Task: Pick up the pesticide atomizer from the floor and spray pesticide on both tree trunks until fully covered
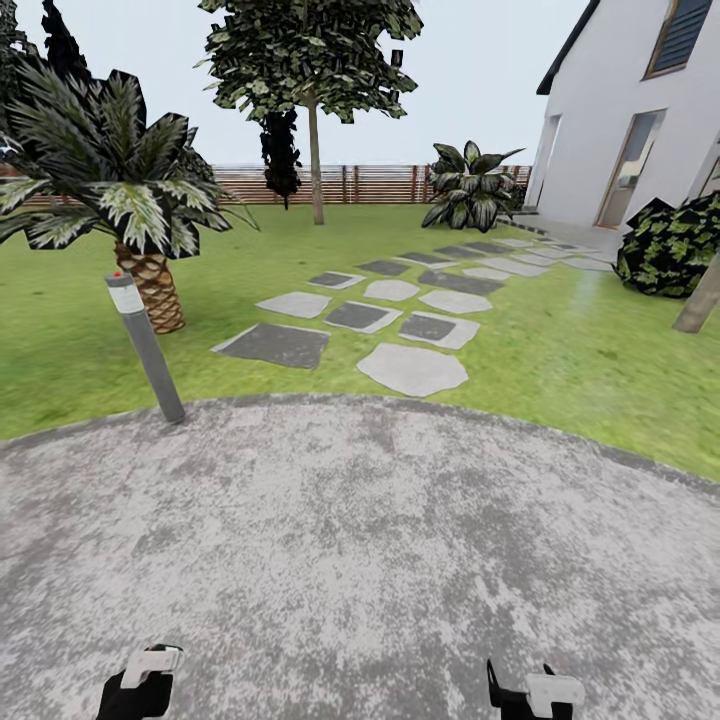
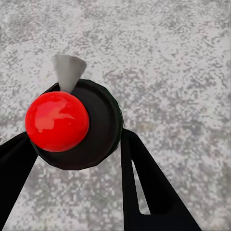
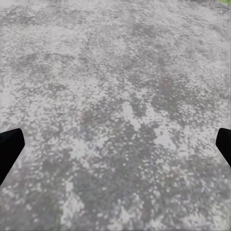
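1. The left gripper (image 2: 77, 144) was closed on the pesticide atomizer (image 2: 79, 125), its 2 dark fingers (image 2: 144, 183) pressed against opposite sides of the dark bottle body. The red top (image 2: 57, 121) faced the wrist camera and the grey nozzle (image 2: 69, 71) pointed away from the fingers, probably so the spray could be aimed forward once a trunk was within reach.
2. The right gripper (image 3: 115, 144) was spread wide and held nothing; only its 2 fingertips (image 3: 9, 149) showed at the frame's edges, with bare grey paving (image 3: 115, 96) beyond them. It seemed parked out of the way, since the job needed just 1 hand.
3. In the head view both arms hung low, the left gripper (image 1: 145, 685) and right gripper (image 1: 530, 692) just above the paved circle (image 1: 360, 540), a carrying pose that kept the bottle clear while the base travelled.
4. Well ahead of both grippers, beyond the stepping stones (image 1: 390, 320) and across the lawn (image 1: 560, 350), stood a tree (image 1: 312, 60) with a bare straight trunk (image 1: 316, 170) in front of the wooden fence (image 1: 370, 184). No white specks could be seen on it, so spraying looked not yet begun.
5. A 2nd leaning trunk (image 1: 700, 295) showed ahead to the right, beside the bush (image 1: 670, 245) near the house (image 1: 630, 110).
6. A scaly palm (image 1: 150, 280) and a bollard lamp (image 1: 145, 345) stood ahead of the left gripper; neither was a target.
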Controlling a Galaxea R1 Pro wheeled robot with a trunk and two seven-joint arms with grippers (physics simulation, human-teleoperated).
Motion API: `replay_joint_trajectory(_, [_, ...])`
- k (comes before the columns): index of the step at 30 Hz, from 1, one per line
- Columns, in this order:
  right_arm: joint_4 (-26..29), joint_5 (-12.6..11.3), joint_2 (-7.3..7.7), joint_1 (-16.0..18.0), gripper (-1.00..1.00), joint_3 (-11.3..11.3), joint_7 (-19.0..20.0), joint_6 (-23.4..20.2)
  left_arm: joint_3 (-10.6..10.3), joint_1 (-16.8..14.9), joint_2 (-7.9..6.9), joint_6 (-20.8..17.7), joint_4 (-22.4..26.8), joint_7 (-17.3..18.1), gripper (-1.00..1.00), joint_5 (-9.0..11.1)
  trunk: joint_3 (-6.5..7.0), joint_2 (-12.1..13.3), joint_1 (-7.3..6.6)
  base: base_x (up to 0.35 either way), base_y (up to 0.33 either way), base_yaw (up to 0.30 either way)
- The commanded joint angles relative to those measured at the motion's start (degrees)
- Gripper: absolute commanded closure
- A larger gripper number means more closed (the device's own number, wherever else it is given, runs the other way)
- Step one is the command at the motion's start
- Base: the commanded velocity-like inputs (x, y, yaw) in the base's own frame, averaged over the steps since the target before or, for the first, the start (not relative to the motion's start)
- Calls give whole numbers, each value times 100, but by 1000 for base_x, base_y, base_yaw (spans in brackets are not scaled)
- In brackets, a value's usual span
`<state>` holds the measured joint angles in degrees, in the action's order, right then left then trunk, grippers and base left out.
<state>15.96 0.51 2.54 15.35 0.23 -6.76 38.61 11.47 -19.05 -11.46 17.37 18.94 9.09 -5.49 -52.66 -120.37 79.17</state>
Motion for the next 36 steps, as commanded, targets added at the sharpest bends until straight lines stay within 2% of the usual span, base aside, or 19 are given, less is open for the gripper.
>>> replay_joint_trajectory(1, [-5, 5, 0, 3, -100, 4, -18, 12, 49, -6, 8, 21, -4, 34, 100, -57, 14, 40, -24, 0, 0, 0])
replay_joint_trajectory(8, [3, 2, 0, 3, -100, 1, -18, 11, 49, -6, 27, 21, -4, 37, 100, -58, 141, 320, -177, 0, 0, 15])
replay_joint_trajectory(15, [3, 2, -2, 3, -100, 4, -18, 12, 47, -6, 29, 27, -4, 38, 100, -58, 285, 601, -331, 0, 0, 210])
replay_joint_trajectory(24, [3, -5, 0, 3, -100, -9, -18, 7, 48, -8, 46, 21, 4, 32, 100, -50, 298, 601, -331, 41, 0, 99])
replay_joint_trajectory(36, [21, -14, 2, 3, -100, -14, -21, 14, 52, -8, 46, 12, 5, 28, 100, -49, 298, 601, -331, 322, 0, 1])
